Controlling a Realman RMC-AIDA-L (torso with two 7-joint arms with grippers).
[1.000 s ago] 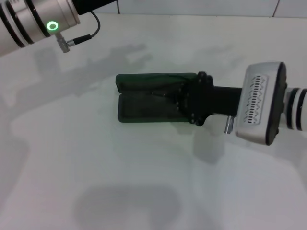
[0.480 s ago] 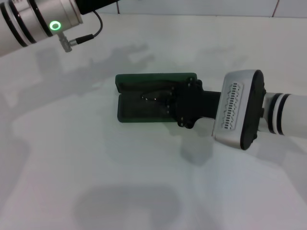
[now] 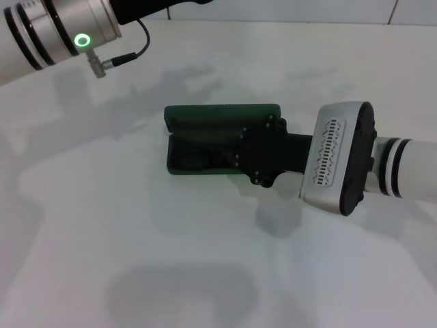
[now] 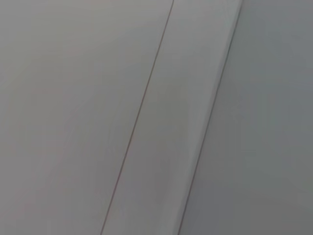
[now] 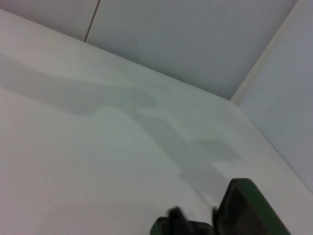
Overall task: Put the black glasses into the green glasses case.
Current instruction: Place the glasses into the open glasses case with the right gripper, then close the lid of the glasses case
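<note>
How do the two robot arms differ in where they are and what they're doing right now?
The right gripper reaches in from the right, low over the open dark green hinged glasses case mid-table, covering its right end. The left arm sits high at the far left corner, away from the case, its gripper out of view. Both arms have white cylindrical links with black bands.

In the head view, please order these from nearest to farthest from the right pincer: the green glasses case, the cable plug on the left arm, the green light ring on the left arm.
1. The green glasses case, directly under the right pincer.
2. The cable plug, far left.
3. The green light ring, slightly beyond the plug.
</note>
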